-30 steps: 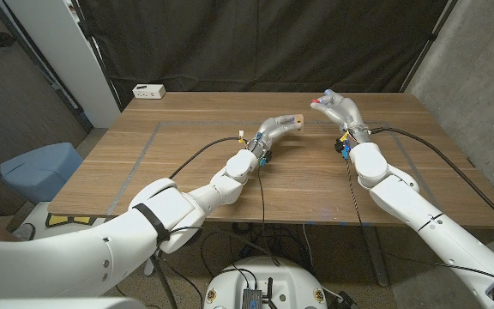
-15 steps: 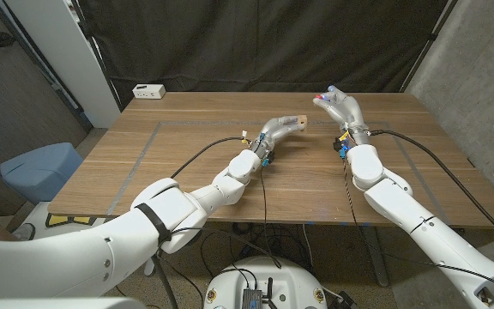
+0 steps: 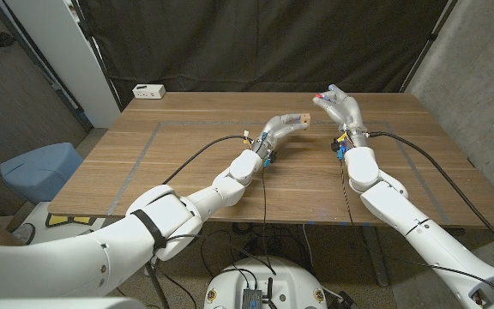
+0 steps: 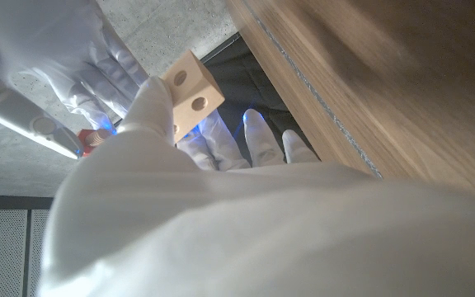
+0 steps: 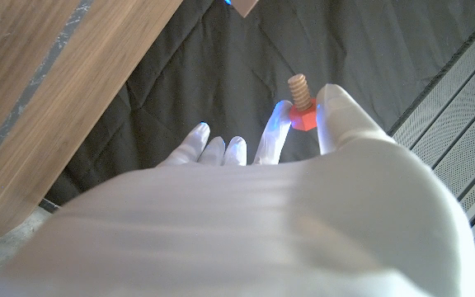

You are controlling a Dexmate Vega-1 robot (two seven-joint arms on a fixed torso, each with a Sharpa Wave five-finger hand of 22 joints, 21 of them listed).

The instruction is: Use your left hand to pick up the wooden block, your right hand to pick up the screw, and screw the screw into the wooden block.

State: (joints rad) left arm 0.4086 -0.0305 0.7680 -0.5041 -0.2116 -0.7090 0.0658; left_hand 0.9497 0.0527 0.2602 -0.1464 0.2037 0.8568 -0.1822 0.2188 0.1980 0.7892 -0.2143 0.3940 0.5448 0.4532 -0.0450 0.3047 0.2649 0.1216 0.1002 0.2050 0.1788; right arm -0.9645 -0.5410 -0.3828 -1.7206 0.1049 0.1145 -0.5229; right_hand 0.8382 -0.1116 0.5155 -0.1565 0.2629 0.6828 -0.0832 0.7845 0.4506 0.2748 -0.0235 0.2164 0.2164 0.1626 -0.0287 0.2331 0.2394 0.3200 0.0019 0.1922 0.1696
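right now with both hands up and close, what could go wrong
The screw is only pinched at its red head by the right hand, so it may tilt or slip on contact. The wooden block sits at the left hand's fingertips; pushing could twist it. The screw could miss the block's holes.

Wooden block in left robot hand, just left of screw in right robot hand.

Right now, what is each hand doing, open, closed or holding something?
Left hand: holding the wooden block.
Right hand: holding the screw, pinched at its red head.
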